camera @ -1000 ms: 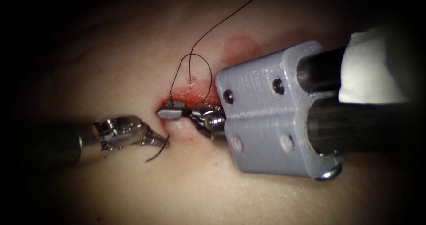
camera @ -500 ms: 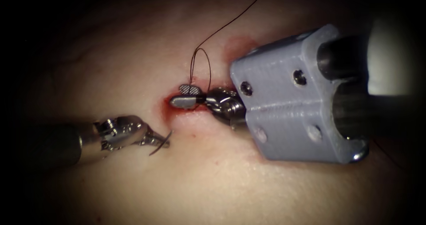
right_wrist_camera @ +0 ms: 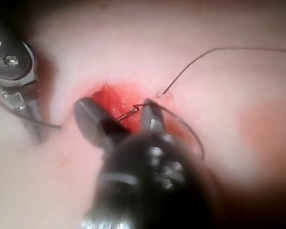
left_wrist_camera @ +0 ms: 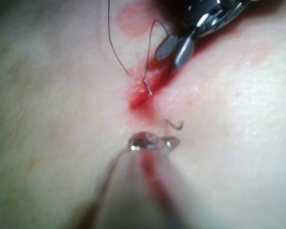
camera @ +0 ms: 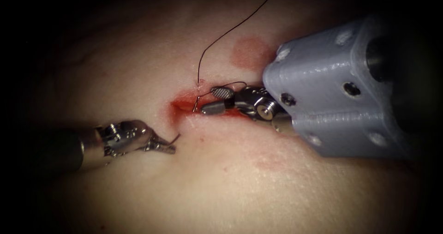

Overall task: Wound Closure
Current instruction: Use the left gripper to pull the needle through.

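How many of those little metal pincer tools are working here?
2. The left silver metal gripper sits left of the red cut, shut on the thin curved needle. The right silver metal gripper is open over the cut, beside the dark thread.

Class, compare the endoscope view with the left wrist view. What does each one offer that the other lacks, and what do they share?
Endoscope view: the left tool from the side, wrist joint included, jaws shut on the needle; where along its curve is unclear.

Left wrist view: the needle's hooked curve beyond that tool's tip, lying free of the tissue.

Both: the right tool with jaws open at the cut, holding nothing. The thread loops beside it, and red fluid lies in the cut.
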You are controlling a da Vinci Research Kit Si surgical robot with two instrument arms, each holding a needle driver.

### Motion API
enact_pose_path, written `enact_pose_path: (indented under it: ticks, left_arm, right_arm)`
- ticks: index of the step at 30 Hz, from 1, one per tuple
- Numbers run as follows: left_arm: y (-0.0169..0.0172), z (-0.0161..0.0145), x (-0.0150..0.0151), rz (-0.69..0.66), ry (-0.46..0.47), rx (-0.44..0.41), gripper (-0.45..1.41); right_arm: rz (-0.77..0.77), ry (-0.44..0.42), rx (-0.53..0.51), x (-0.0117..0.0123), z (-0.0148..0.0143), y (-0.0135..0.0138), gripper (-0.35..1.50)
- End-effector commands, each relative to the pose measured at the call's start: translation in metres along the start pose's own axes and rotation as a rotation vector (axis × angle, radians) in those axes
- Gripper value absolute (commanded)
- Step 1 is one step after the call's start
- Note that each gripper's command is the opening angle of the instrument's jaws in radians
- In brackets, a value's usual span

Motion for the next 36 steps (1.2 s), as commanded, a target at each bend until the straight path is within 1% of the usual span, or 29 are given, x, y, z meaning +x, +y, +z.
enact_pose_path:
  ticks: [1, 3, 6, 8, 11, 12, 15, 17, 19, 20, 21, 22, 23, 24, 25, 27, 28, 33, 36]
  left_arm:
    - [-0.0003, 0.0009, -0.0001, -0.001, 0.001, -0.002, -0.35]
    - [-0.0003, 0.0009, -0.0001, -0.001, 0.002, 0.0, -0.35]
    - [-0.0001, 0.0006, 0.0002, -0.003, 0.005, 0.005, -0.35]
    - [-0.0001, 0.0003, 0.0005, 0.007, 0.01, 0.016, -0.35]
    - [-0.0002, -0.0001, 0.0009, 0.046, 0.016, 0.038, -0.34]
    - [-0.0003, -0.0002, 0.001, 0.056, 0.019, 0.046, -0.31]
    - [-0.0005, -0.0004, 0.0011, 0.112, 0.029, 0.088, -0.21]
    - [-0.0007, -0.0005, 0.0011, 0.16, 0.047, 0.113, -0.21]
    - [-0.0007, -0.0005, 0.0009, 0.188, 0.057, 0.129, -0.14]
    - [-0.0008, -0.0005, 0.0008, 0.202, 0.061, 0.14, -0.05]
    - [-0.0008, -0.0005, 0.0008, 0.207, 0.061, 0.149, -0.01]
    - [-0.0008, -0.0006, 0.0007, 0.223, 0.065, 0.164, 0.01]
    - [-0.0008, -0.0006, 0.0008, 0.238, 0.069, 0.172, 0.03]
    - [-0.0008, -0.0006, 0.0008, 0.266, 0.074, 0.186, 0.08]
    - [-0.0008, -0.0007, 0.0008, 0.282, 0.08, 0.194, 0.1]
    - [-0.0008, -0.0006, 0.0009, 0.329, 0.098, 0.214, 0.22]
    - [-0.0008, -0.0006, 0.0009, 0.341, 0.104, 0.22, 0.24]
    - [-0.0008, -0.0002, 0.0012, 0.429, 0.131, 0.262, 0.28]
    - [-0.0008, 0.0, 0.0014, 0.472, 0.157, 0.262, 0.27]
  right_arm:
    - [-0.004, -0.022, 0.002, -0.0003, 0.0007, -0.0007, 1.48]
    - [-0.005, -0.034, 0.001, -0.0004, 0.0005, -0.0009, 1.48]
    - [-0.009, -0.1, 0.003, -0.0003, -0.0008, -0.002, 1.48]
    - [-0.004, -0.113, 0.008, 0.0002, -0.0017, -0.0026, 1.48]
    - [-0.009, -0.078, 0.029, 0.0015, -0.0033, -0.0034, 1.48]
    - [-0.012, -0.058, 0.037, 0.0021, -0.004, -0.0037, 1.48]
    - [-0.057, -0.018, 0.058, 0.0033, -0.0054, -0.0046, 1.48]
    - [-0.11, 0.012, 0.068, 0.0039, -0.0064, -0.0054, 1.48]
    - [-0.135, 0.019, 0.085, 0.0041, -0.0072, -0.0062, 1.45]
    - [-0.14, 0.019, 0.105, 0.004, -0.0075, -0.0065, 1.41]
    - [-0.139, 0.018, 0.129, 0.004, -0.0078, -0.0068, 1.35]
    - [-0.153, 0.006, 0.143, 0.004, -0.0082, -0.0072, 1.33]
    - [-0.169, 0.007, 0.145, 0.0041, -0.0083, -0.0073, 1.33]
    - [-0.197, 0.008, 0.147, 0.0043, -0.0084, -0.0072, 1.38]
    - [-0.197, 0.005, 0.147, 0.0044, -0.0084, -0.0072, 1.38]
    - [-0.209, 0.0, 0.147, 0.0044, -0.0084, -0.0072, 1.41]
    - [-0.209, 0.0, 0.147, 0.0044, -0.0084, -0.0072, 1.41]
    - [-0.217, 0.0, 0.15, 0.0042, -0.0085, -0.007, 1.43]
    - [-0.219, 0.003, 0.152, 0.004, -0.0087, -0.0066, 1.43]
